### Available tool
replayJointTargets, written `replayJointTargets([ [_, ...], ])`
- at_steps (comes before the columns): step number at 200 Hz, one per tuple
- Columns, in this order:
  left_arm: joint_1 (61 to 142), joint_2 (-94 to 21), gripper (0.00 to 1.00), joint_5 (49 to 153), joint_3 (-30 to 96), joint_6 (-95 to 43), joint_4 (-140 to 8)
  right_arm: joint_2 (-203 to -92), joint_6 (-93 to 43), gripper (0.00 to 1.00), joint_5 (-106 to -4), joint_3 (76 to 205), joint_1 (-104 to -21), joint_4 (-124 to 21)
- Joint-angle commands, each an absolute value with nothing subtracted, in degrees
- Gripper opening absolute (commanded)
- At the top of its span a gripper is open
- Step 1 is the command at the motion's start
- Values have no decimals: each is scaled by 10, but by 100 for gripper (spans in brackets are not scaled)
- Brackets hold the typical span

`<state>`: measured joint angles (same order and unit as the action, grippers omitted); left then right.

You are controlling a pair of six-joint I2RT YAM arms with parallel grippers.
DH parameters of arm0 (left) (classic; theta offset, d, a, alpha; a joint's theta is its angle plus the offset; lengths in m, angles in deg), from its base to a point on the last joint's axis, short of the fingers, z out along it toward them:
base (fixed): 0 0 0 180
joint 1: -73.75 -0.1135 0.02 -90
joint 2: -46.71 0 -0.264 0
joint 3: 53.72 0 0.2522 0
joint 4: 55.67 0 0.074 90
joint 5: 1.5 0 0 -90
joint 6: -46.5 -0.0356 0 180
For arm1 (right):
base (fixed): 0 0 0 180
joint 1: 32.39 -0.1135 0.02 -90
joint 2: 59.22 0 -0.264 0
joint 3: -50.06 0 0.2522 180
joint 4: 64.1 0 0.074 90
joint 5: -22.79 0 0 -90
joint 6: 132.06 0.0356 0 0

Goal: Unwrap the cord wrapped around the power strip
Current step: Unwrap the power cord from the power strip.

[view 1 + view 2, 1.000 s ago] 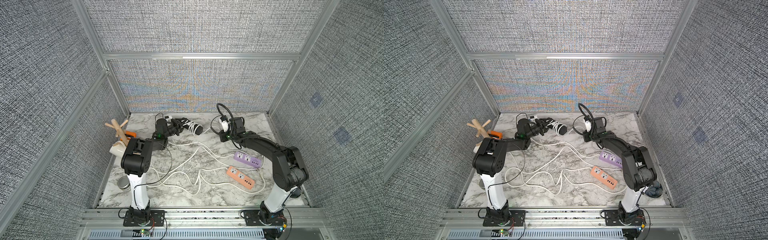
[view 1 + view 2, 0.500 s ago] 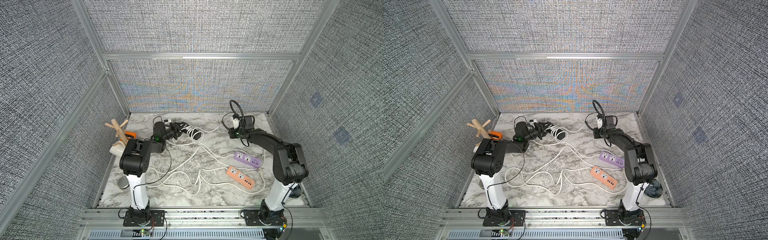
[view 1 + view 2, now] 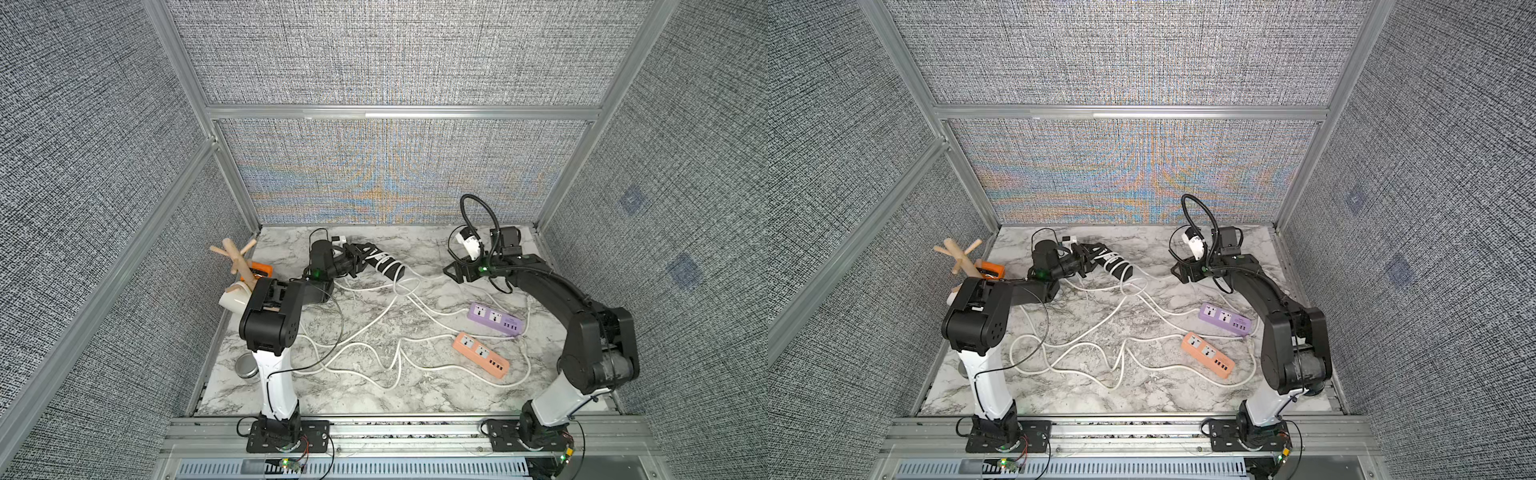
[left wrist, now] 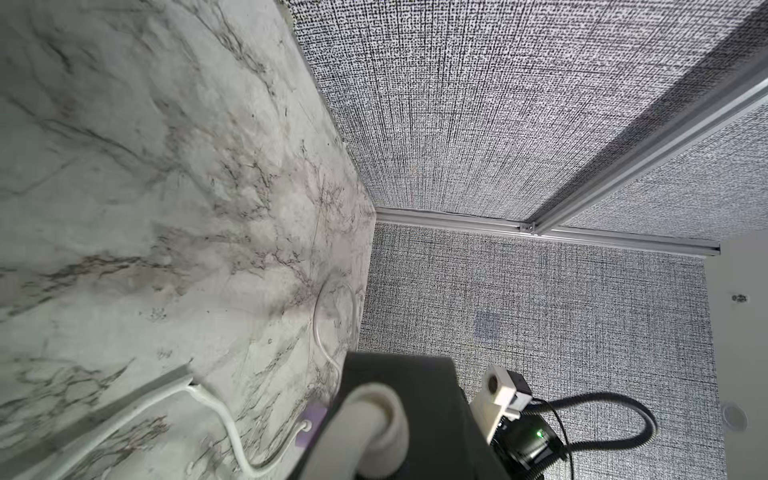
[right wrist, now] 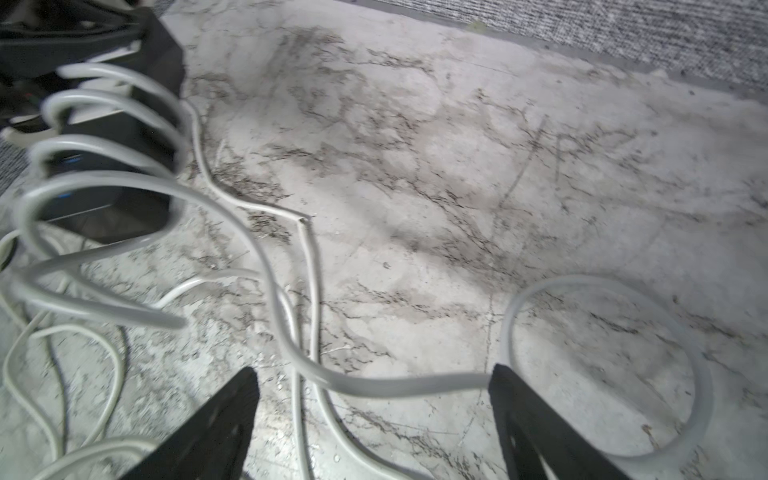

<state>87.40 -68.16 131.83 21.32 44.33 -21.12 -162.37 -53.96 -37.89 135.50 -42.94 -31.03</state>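
While agape, end effector (image 5: 372, 370) against cord (image 5: 399, 385).

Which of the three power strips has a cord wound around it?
The black strip, held in the left claw at the back; the purple strip and the orange strip lie flat and unwrapped.

The left gripper (image 3: 366, 258) clamps one end of the black strip (image 3: 390, 271) near the back of the marble table (image 3: 365, 399). White cord (image 3: 383, 264) coils around the strip in several turns, then trails off its free end into a loose tangle across the table. The right gripper (image 3: 452, 274) hangs low to the strip's right, apart from it, jaws spread. A purple strip (image 3: 494, 318) and an orange strip (image 3: 480, 354) lie flat near the right arm. A wooden rack (image 3: 232, 259), cup (image 3: 233, 298) and tin (image 3: 247, 365) sit along the left edge.
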Motion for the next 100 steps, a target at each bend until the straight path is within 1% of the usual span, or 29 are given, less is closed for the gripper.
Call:
replayJointTargets([
  [1, 875, -676, 0, 1332, 219, 438, -204, -1612, -611, 88, -295, 1361, -445, -290],
  [16, 875, -676, 0, 1335, 221, 444, -200, -1613, -621, 87, -276, 1370, -455, -286],
  [36, 875, -676, 0, 1340, 224, 449, -197, -1634, -608, 85, -299, 1387, -462, -297],
  [59, 875, -676, 0, 1341, 226, 462, -188, -1672, -604, 79, -320, 1407, -467, -282],
  [76, 875, -679, 0, 1340, 226, 475, -174, -1689, -588, 73, -306, 1391, -474, -316],
  [100, 875, -689, 0, 1336, 229, 499, -145, -1722, -572, 71, -304, 1381, -490, -365],
])
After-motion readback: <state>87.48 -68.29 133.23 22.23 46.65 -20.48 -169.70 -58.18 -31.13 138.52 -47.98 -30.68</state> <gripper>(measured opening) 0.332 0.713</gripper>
